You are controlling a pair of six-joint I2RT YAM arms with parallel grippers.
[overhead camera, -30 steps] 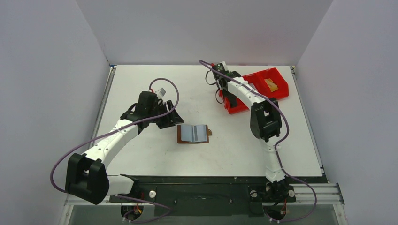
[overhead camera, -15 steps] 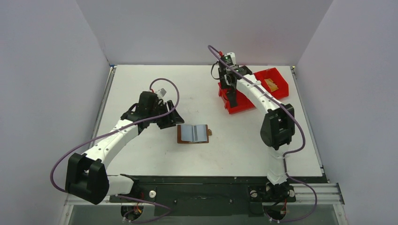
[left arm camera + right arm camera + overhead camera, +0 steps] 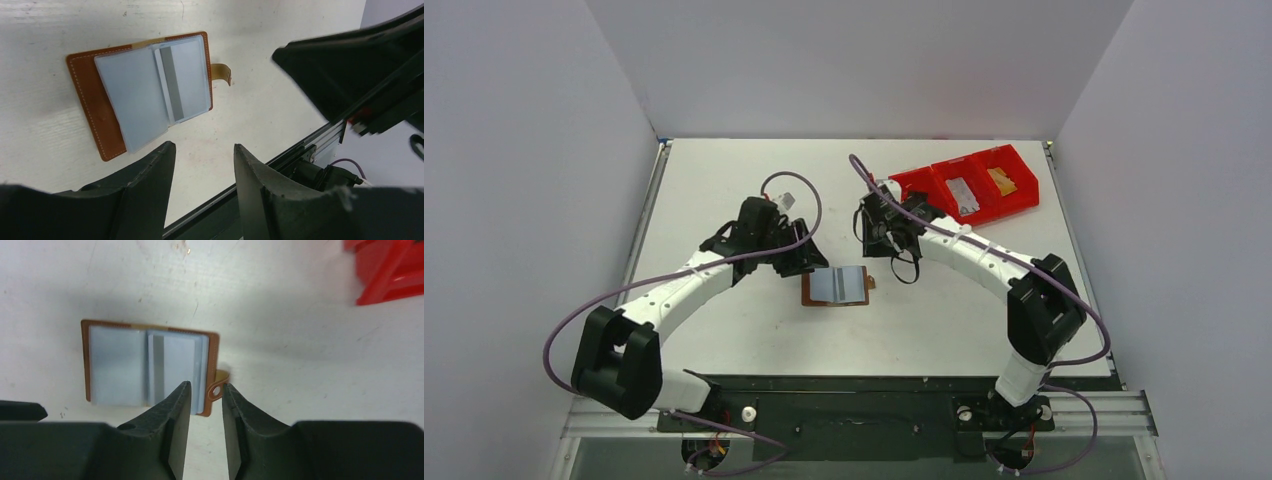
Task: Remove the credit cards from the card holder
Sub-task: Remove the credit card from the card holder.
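The card holder [image 3: 835, 287] lies open and flat on the white table [image 3: 724, 180], between the two grippers. Its pale grey-blue pockets face up and its brown leather edge shows around them.

The left gripper [image 3: 807, 262] stands just beside the holder's left edge. In the left wrist view, its fingers [image 3: 155, 170] are well apart with nothing between them, and the holder [image 3: 90, 100] lies ahead of the fingertips, not touching them. A darker grey stripe shows in the pocket nearer the small closing tab [image 3: 222, 74]; it cannot be told whether this is a card.

The right gripper [image 3: 887, 248] is near the holder's upper right corner, on the tab side. In the right wrist view, its fingers [image 3: 177, 405] leave only a narrow gap and clamp nothing. The tab [image 3: 217, 387] is seen through this gap, just past the tips, and the holder [image 3: 115, 365] lies ahead and to the left of them.

The red three-compartment bin [image 3: 921, 184] stands behind the right gripper, well apart from the holder. A grey card [image 3: 961, 193] lies in its middle compartment and a yellowish card [image 3: 999, 180] in the compartment farthest from the gripper.
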